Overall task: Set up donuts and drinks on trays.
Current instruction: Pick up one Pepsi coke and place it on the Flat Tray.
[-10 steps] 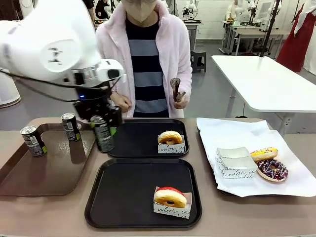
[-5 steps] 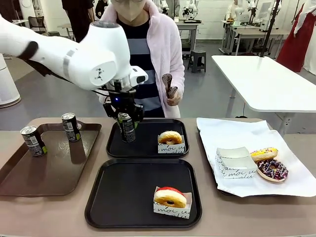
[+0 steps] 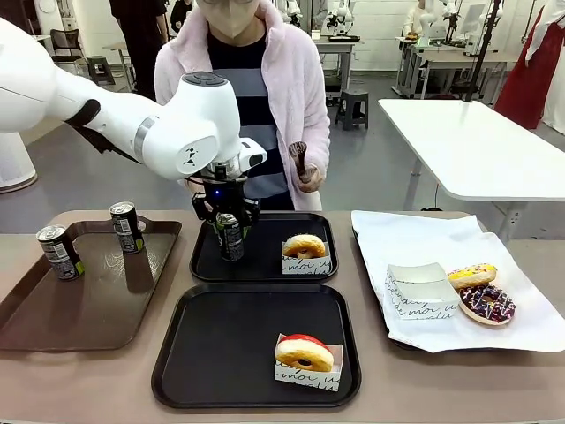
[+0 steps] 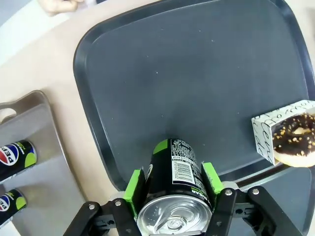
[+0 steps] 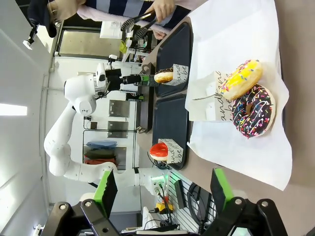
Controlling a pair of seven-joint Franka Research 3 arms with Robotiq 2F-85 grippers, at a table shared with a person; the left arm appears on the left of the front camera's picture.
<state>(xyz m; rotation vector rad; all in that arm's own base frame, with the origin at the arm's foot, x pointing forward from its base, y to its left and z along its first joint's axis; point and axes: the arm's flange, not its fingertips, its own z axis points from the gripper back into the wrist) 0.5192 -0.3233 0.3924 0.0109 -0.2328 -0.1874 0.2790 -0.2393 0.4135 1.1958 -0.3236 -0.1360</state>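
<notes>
My left gripper (image 3: 229, 231) is shut on a dark can (image 3: 230, 238), held upright over the left part of the far black tray (image 3: 265, 268); I cannot tell whether its base touches. The left wrist view shows the green pads (image 4: 136, 185) clamped on the can (image 4: 174, 172) above the tray (image 4: 197, 73). A chocolate-iced donut in its box (image 3: 305, 251) sits at that tray's right. The near black tray (image 3: 221, 344) holds a red-iced boxed donut (image 3: 305, 355). My right gripper (image 5: 165, 189) stands open on nothing, high above the table.
Two more cans (image 3: 59, 252) (image 3: 127, 227) stand on the brown tray (image 3: 79, 309) at left. The white-paper-lined tray (image 3: 424, 238) at right carries an empty box (image 3: 419, 290), a yellow donut (image 3: 472, 276) and a sprinkled chocolate donut (image 3: 486, 304). The person behind the far tray holds tongs (image 3: 299, 159).
My left arm has carried the can rightward from beside the brown tray to the far black tray, then shifted a little and lowered it. The person's tongs dropped slightly.
</notes>
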